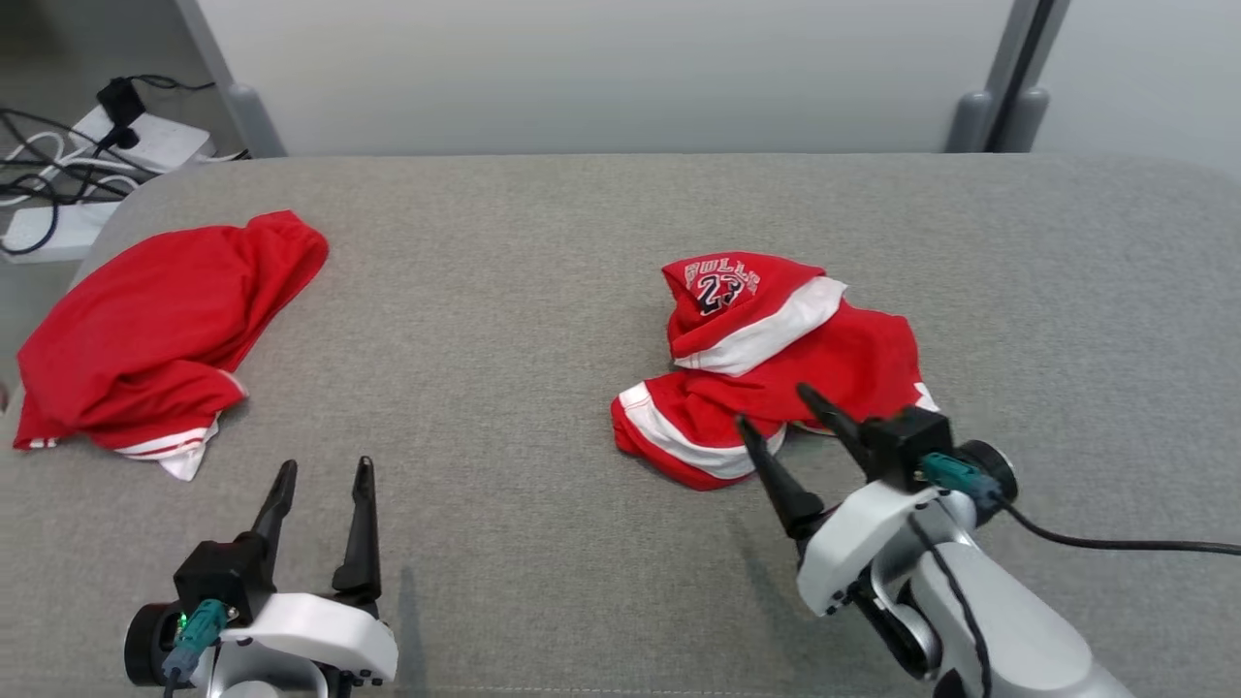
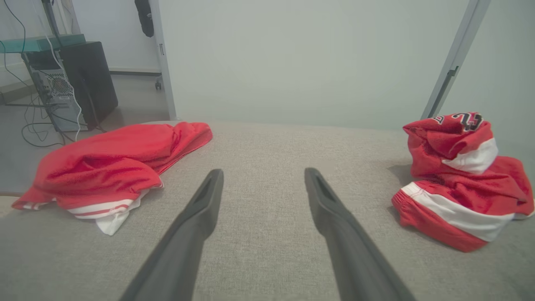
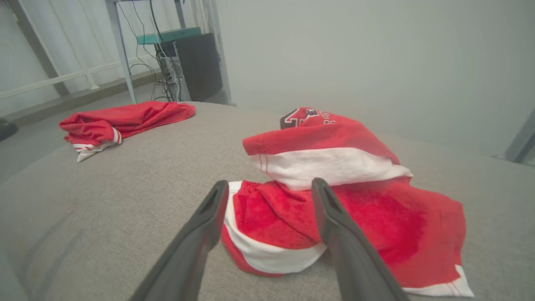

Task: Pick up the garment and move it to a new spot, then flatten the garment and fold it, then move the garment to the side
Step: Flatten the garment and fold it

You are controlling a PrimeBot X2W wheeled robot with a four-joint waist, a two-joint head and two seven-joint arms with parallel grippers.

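**Right gripper [image 1: 773,405] closest to the garment [image 1: 834,359]**

I saw the grey padded surface [image 1: 543,291] carrying the crumpled red garment right of centre, just ahead of that pincer's fingertips [image 1: 756,441], its heap spreading crosswise to them. Both pincers stood wide and empty; the left gripper [image 1: 326,463] sat well apart.

We saw the garment [image 1: 824,359] as soft, matt red cloth with white bands; the other garment [image 1: 155,330] looked alike. The table [image 1: 504,291] was covered in coarse grey woven fabric. The left gripper [image 1: 326,463] and right gripper [image 1: 773,405] had matt dark plastic fingers.
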